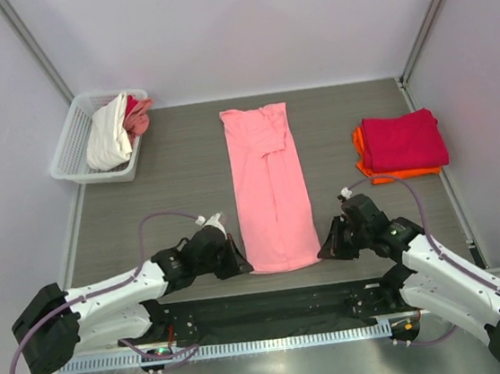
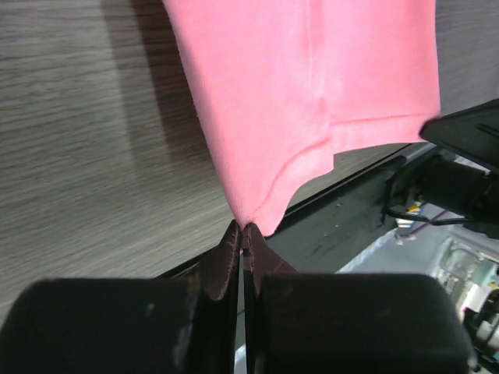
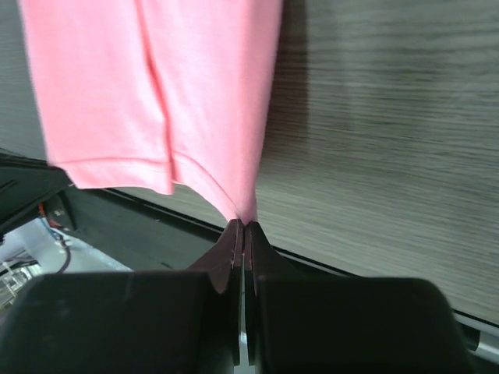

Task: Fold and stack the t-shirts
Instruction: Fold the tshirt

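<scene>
My L gripper (image 2: 244, 227) is pinched tight on pink t-shirt (image 1: 271, 185) near hem corner; R gripper (image 3: 244, 224) same, opp. corner. Shirt folded lengthwise on table (image 1: 177, 177).

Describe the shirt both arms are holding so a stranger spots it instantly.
On the grey table, look midway between the white basket at left and the folded red-and-orange stack at right. The light pink t-shirt lies there as a long narrow strip, the only garment neither squared up nor heaped.
</scene>
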Controlling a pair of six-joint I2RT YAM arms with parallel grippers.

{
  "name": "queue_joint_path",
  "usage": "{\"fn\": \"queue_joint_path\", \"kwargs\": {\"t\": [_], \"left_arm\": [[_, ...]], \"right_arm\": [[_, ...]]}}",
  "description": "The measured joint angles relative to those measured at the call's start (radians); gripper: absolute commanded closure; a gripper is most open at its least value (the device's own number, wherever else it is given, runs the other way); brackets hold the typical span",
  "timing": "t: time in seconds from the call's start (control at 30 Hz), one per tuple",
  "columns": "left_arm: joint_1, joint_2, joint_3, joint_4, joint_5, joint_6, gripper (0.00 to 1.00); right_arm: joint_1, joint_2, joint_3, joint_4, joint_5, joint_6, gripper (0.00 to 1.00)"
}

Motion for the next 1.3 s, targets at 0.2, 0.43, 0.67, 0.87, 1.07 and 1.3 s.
{"fn": "queue_joint_path", "kwargs": {"t": [0.2,0.43,0.67,0.87,1.07,1.3], "left_arm": [[0.161,-0.023,0.002,0.0,0.116,0.017,1.0],[0.401,0.066,0.207,-0.075,0.194,0.11,1.0],[0.54,0.352,0.481,-0.063,0.246,0.174,1.0],[0.585,0.589,0.656,-0.066,0.253,0.208,1.0],[0.632,0.749,0.813,-0.071,0.263,0.222,1.0],[0.656,0.895,0.989,-0.08,0.289,0.237,1.0]], "right_arm": [[0.002,0.047,0.16,-0.04,0.042,-0.022,0.99],[-0.025,0.315,0.418,-0.011,0.192,-0.079,0.99],[-0.149,0.663,0.693,0.064,0.245,-0.132,0.99],[-0.209,0.885,0.897,0.079,0.247,-0.162,0.99],[-0.252,1.038,1.046,0.084,0.243,-0.183,0.99],[-0.276,1.176,1.162,0.077,0.233,-0.196,0.94]]}}
